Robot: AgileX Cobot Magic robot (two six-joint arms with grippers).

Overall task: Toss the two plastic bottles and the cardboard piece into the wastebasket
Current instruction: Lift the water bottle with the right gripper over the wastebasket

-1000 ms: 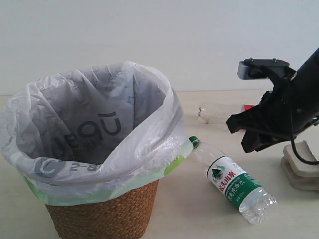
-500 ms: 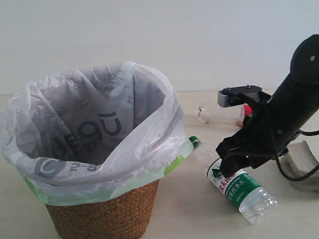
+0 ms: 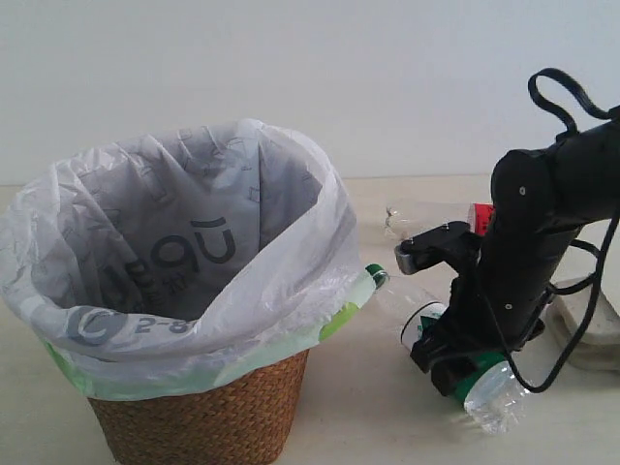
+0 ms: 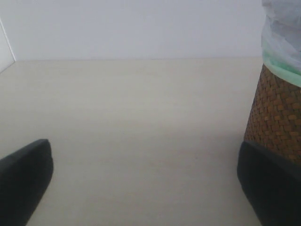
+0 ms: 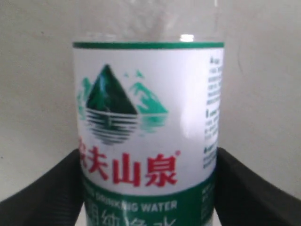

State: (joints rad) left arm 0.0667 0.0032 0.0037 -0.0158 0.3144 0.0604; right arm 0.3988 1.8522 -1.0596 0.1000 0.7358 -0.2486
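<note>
The green-and-white-label bottle point(image 3: 496, 399) lies on the table beside the wastebasket point(image 3: 203, 417), green cap point(image 3: 376, 275) toward it. My right gripper point(image 3: 446, 363) is down over its middle, and in the right wrist view the bottle point(image 5: 146, 108) fills the gap of that gripper point(image 5: 146, 188), with a black finger pressed against each side of the label. The red-label bottle point(image 3: 426, 215) lies farther back. The cardboard piece point(image 3: 586, 325) shows partly behind the right arm. My left gripper point(image 4: 143, 188) stands open over bare table, next to the wicker wall point(image 4: 275, 117).
The white bag point(image 3: 194, 223) bulges over the basket's rim toward the bottle. A cable point(image 3: 557, 92) loops above the right arm. A pale wall runs behind the table.
The right arm has come down and leftward from above the cardboard onto the green-label bottle, and its fingers now sit around the label. The bottles, cardboard and basket have not moved.
</note>
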